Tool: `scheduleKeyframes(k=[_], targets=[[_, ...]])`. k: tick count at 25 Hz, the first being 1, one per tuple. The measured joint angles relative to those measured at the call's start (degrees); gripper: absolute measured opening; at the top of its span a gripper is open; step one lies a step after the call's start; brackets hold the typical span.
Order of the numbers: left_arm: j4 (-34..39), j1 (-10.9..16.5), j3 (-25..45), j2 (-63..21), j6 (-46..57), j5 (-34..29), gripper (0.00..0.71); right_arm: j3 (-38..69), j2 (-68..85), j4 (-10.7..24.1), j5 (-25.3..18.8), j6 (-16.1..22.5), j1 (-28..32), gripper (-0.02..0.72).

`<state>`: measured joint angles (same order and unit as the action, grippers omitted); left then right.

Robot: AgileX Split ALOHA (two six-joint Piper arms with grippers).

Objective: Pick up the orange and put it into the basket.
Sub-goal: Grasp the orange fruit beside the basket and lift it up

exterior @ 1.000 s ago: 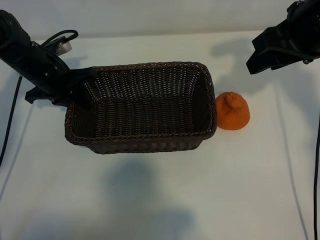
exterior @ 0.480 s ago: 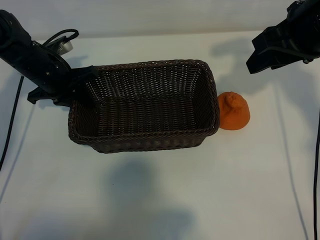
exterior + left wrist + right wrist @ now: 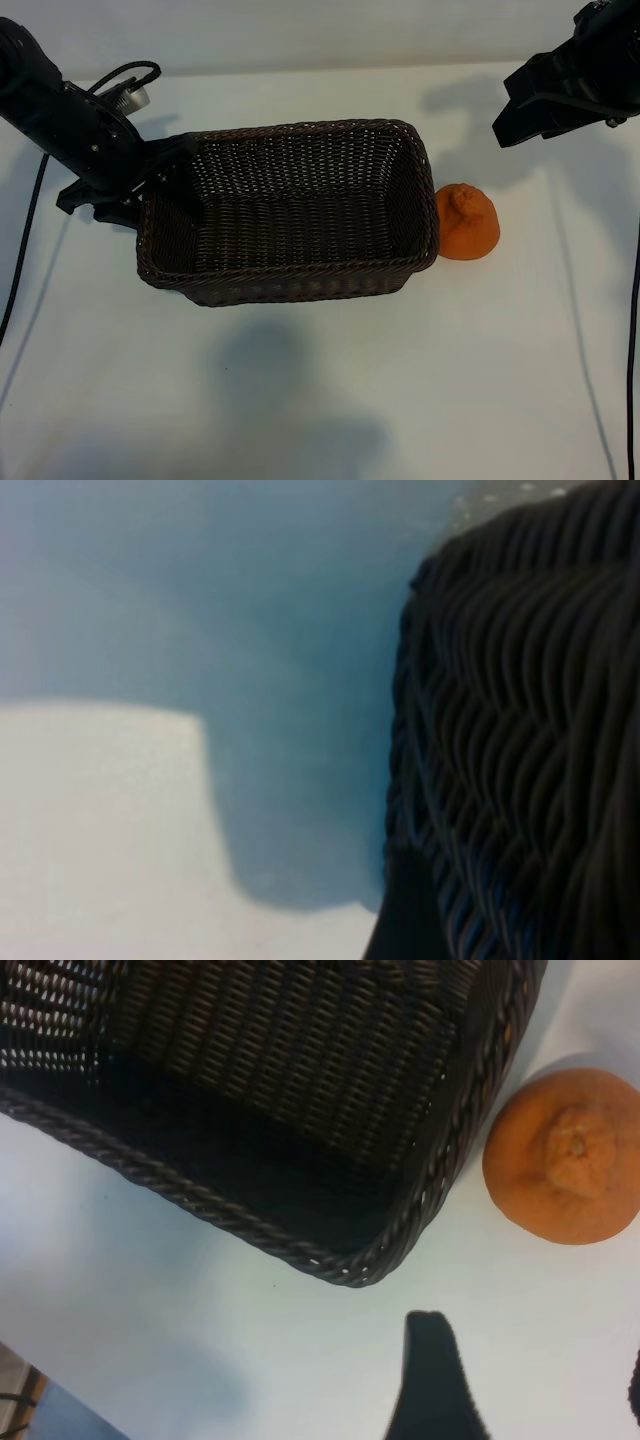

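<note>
The dark brown wicker basket (image 3: 300, 129) stands in the middle of the white table. The orange (image 3: 466, 222) sits on the table right beside the basket's right end, outside it. My left gripper (image 3: 150, 182) is at the basket's left end, open, its fingers spread on either side of the end wall. The left wrist view shows that woven wall (image 3: 520, 730) at close range. My right gripper (image 3: 520, 110) hangs high at the back right, open and empty. Its wrist view looks down on the orange (image 3: 565, 1155) and the basket's corner (image 3: 350, 1265), with one fingertip (image 3: 428, 1360) over bare table.
Black cables run down the table's left side (image 3: 20, 250) and right side (image 3: 632, 330). The white tabletop (image 3: 320, 400) stretches in front of the basket.
The basket slid a little to the right, up against the orange. The left gripper's fingers have since spread off the basket's left rim. The right arm has not moved.
</note>
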<state>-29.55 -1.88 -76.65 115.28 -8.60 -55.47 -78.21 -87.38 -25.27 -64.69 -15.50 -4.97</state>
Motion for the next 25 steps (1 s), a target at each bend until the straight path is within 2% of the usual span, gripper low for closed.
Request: scheduleKeyframes(k=[5, 10, 18, 21, 25], targets=[[0.3, 0.0, -0.2, 0.0, 0.0, -2.6, 0.573, 0.0, 0.0, 0.0, 0.0, 0.0, 0.0, 0.459], [3.9, 0.0, -0.2, -2.0, 1.8, -5.6, 0.571, 0.0, 0.0, 0.0, 0.0, 0.0, 0.0, 0.459], [8.6, 0.0, -0.2, -13.3, 3.3, -11.9, 0.571, 0.0, 0.0, -0.4, 0.0, 0.0, 0.0, 0.459], [11.7, 0.1, -0.2, -18.8, 4.0, -11.9, 0.571, 0.0, 0.0, -0.9, 0.1, 0.0, 0.0, 0.459], [12.2, 0.1, -0.2, -24.9, 4.3, -11.9, 0.571, 0.0, 0.0, -1.0, 0.1, 0.0, 0.0, 0.459]])
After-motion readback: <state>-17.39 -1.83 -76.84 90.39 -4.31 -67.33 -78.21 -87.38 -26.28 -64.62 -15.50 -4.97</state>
